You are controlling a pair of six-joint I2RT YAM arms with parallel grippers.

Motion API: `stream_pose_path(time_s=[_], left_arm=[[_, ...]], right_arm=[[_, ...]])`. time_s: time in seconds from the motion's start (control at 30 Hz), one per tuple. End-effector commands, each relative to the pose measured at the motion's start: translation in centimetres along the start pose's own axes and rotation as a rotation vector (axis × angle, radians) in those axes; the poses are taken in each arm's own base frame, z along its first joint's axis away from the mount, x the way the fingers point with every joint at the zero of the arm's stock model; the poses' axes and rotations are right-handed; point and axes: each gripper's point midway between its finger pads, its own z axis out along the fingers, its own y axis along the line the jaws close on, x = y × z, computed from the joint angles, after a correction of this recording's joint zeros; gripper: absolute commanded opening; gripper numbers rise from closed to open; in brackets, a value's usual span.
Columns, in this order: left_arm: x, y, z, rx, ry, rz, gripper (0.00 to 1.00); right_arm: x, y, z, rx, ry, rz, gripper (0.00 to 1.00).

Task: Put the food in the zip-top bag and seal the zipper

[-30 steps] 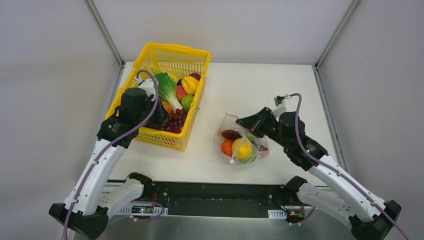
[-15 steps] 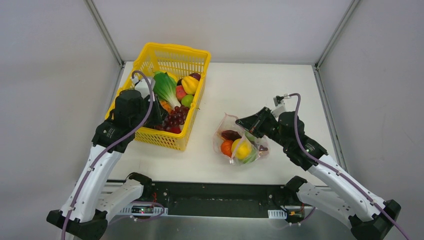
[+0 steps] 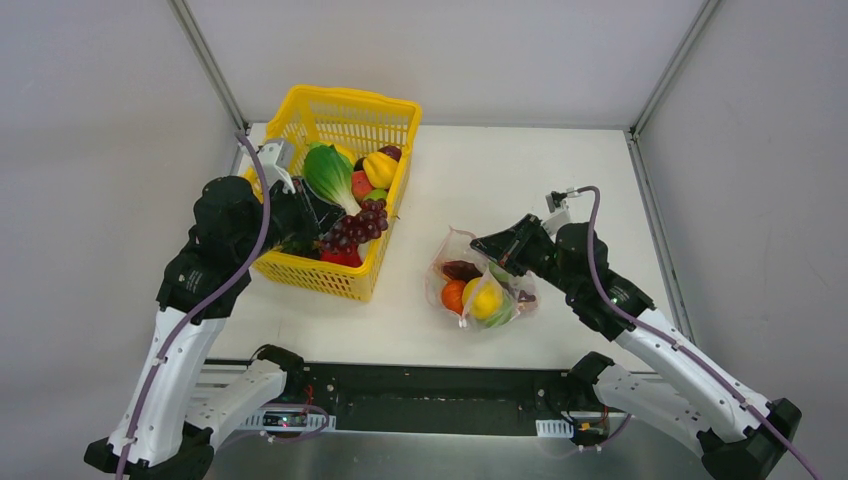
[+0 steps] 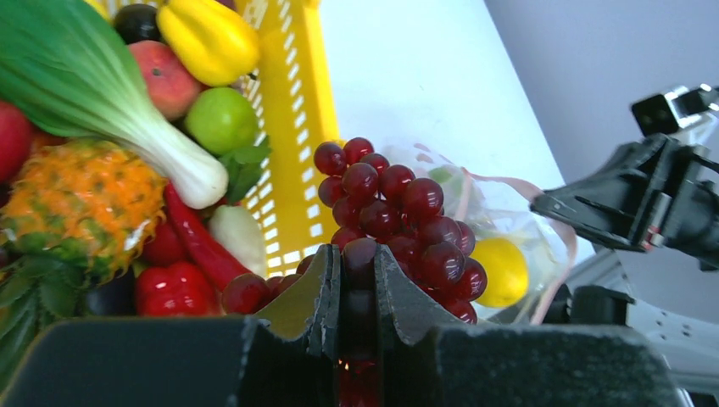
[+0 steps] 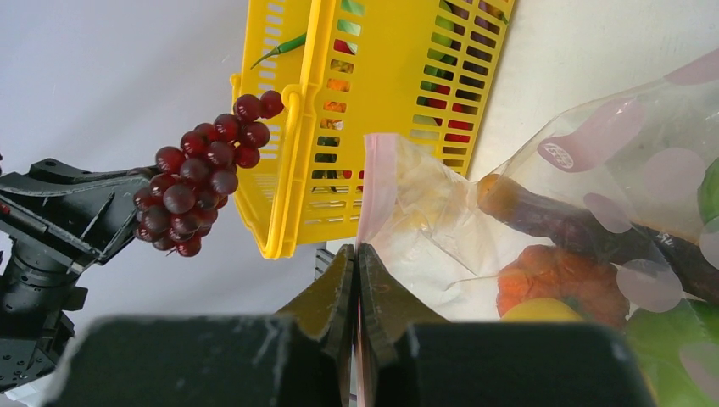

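- Grapes (image 4: 398, 216) are hanging from the left gripper (image 4: 357, 263), whose fingers are pinching the stem of the bunch. The bunch is riding raised over the near right wall of the yellow basket (image 3: 350, 105).
- The right gripper (image 5: 357, 254) is pressing together on the pink zipper (image 5: 377, 182), holding that edge of the zip-top bag (image 5: 593, 144) up off the table (image 3: 520, 170).
- The bag is lying well to the right of the basket, with a lemon (image 3: 487, 300), an orange (image 3: 455, 295) and other pieces showing inside.
- The step in hand is probably carrying the grapes across to the bag's mouth.
- With only the stem being gripped, the bunch is likely to be swinging, so a slow, level crossing is looking wise.
- Only one lip is being held, so the opening is looking narrow. Coming in from the basket side, under the raised strip, is seeming the best line.
- Letting go is best saved until the whole bunch is sitting past the pink strip, or berries may be catching on the seal.
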Motion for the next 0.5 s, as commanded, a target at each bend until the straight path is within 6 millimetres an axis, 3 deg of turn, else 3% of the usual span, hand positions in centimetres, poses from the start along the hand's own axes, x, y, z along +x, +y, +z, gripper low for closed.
stream_pose_path(time_s=[0.0, 0.47], left_arm=[[-1.2, -3.4, -1.0, 0.154, -0.024, -0.025, 0.00], [1.1, -7.1, -1.2, 0.300, 0.043, 0.010, 0.00]], right_arm=[[-1.2, 2.7, -0.2, -0.082, -0.033, -0.010, 0.06], [-1.3, 2.8, -0.1, -0.083, -0.037, -0.010, 0.06]])
